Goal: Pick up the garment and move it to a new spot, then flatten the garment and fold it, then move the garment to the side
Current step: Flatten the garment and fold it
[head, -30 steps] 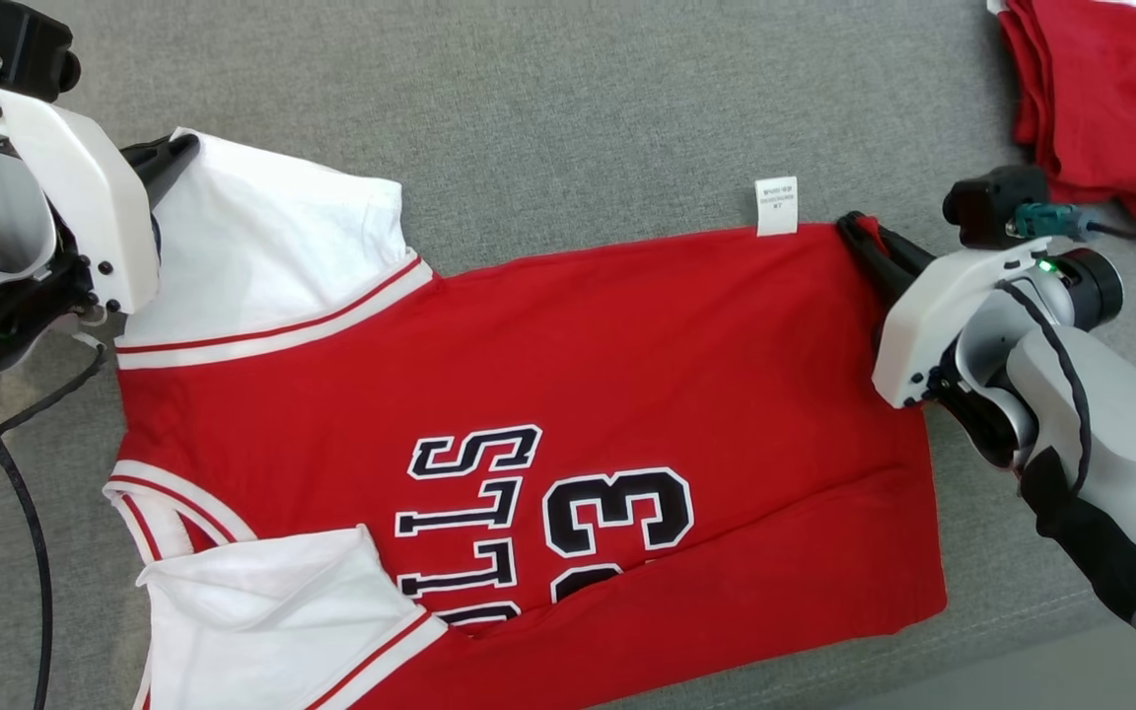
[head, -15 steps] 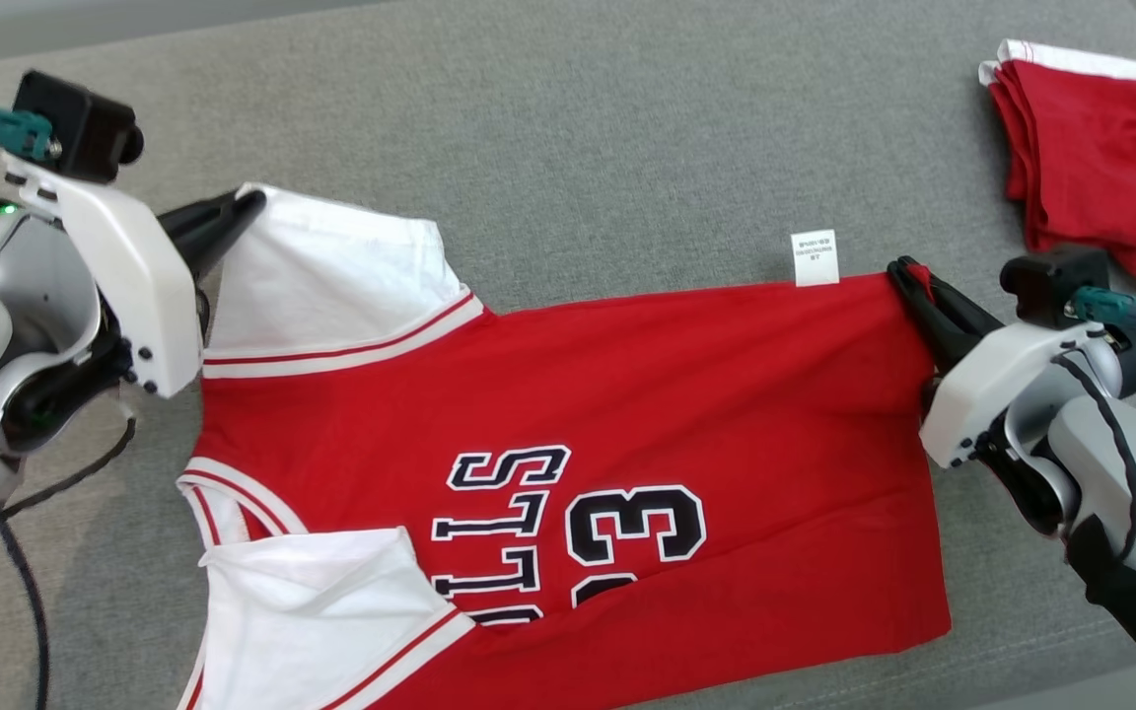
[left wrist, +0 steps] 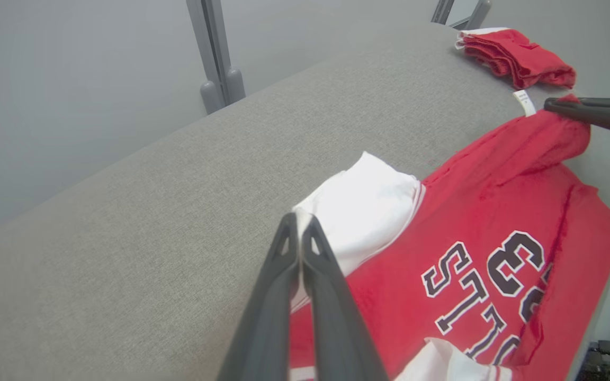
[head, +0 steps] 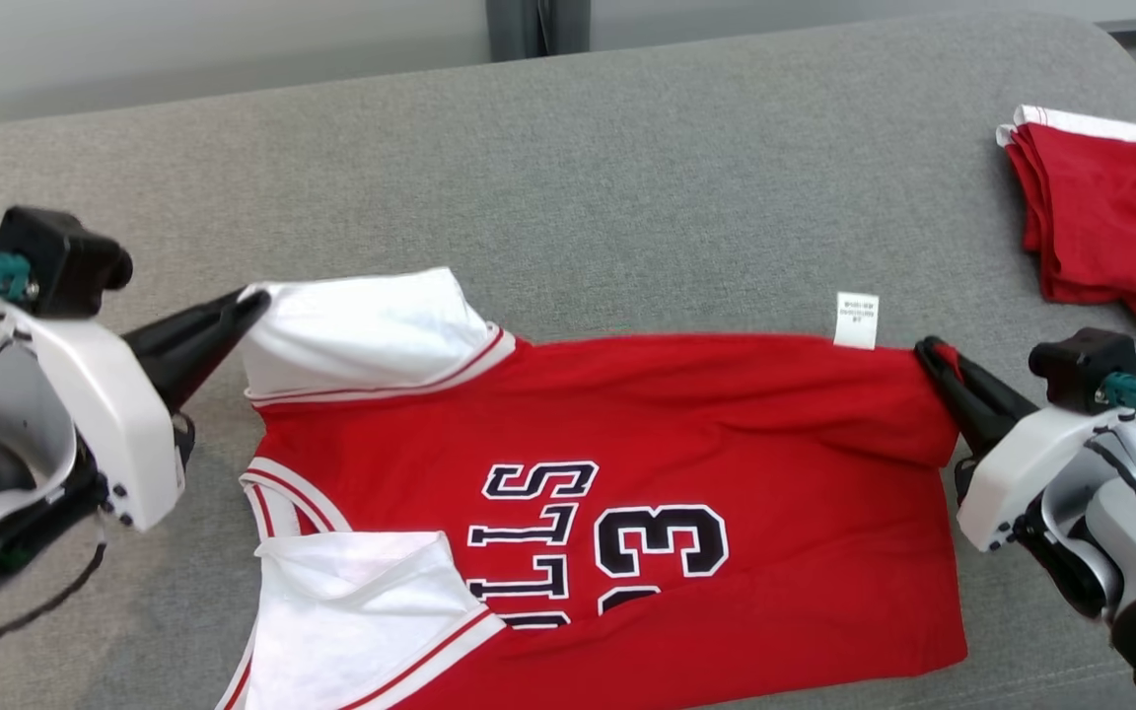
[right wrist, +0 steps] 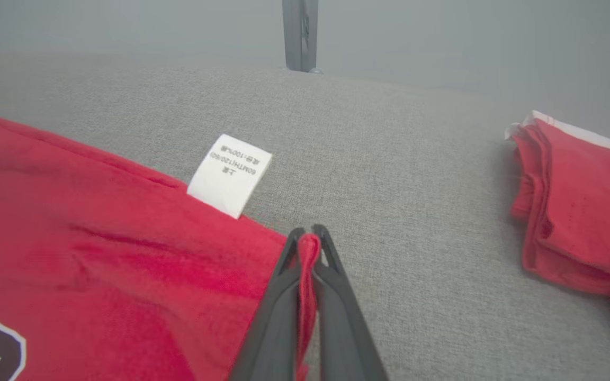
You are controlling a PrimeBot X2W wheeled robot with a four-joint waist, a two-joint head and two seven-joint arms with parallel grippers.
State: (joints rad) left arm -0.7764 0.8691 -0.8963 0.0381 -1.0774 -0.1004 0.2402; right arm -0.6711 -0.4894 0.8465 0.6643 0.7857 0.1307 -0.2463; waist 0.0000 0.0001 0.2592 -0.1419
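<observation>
Red-and-white fabric jersey (head: 686, 424) lies lettering-up on the grey upholstered surface (head: 627, 177). Left gripper (head: 252, 299) is clamped on the corner of its white sleeve (head: 371, 330); right gripper (head: 926, 350) is clamped on the red hem corner, just beside the white care label (head: 856, 320). Folded red cloth stack (head: 1110, 217) sits well apart at the surface's right end.

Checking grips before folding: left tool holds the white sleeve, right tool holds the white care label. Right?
No: the right tool pinches the red corner of the jersey, beside the care label (right wrist view); the left tool holds the white sleeve.
</observation>
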